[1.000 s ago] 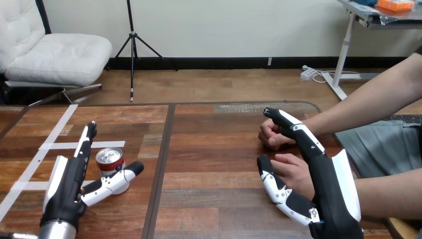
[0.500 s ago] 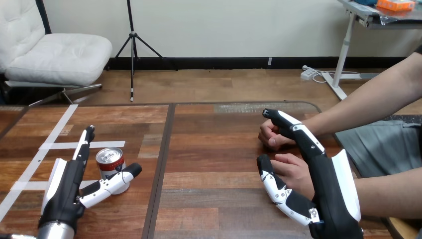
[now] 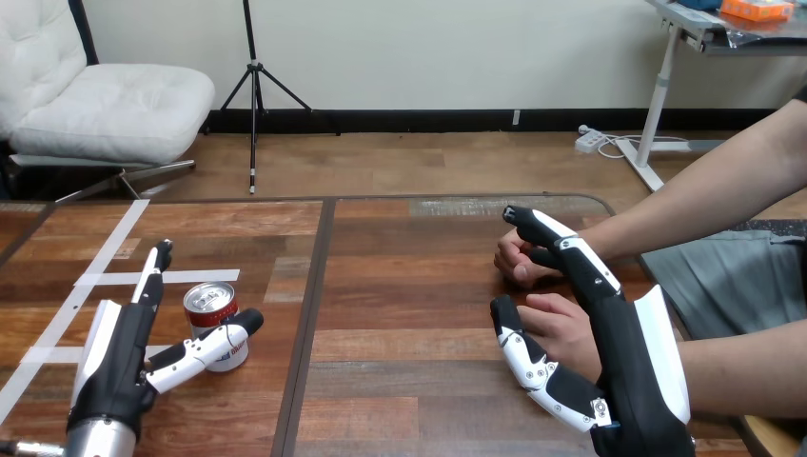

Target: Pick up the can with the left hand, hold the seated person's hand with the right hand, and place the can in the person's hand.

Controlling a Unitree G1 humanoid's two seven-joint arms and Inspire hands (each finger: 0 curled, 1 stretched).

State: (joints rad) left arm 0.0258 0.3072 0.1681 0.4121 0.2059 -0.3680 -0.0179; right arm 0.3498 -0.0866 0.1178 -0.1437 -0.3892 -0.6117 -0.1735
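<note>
Head view: we are at the first step, the pick-up. The can stands upright on the table, in the crook between the straight fingers and outstretched thumb of the left hand. The thumb lies across its front, and nothing is closed round it. The right hand is spread, and the person's nearer hand lies between its thumb and fingers, unclasped. Next, we judge, the left fingers must curl round the can before any lift.

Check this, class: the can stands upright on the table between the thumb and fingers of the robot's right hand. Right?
Wrong hand. In the head view the can stands upright on the table between the thumb and fingers of the robot's left hand.
</note>
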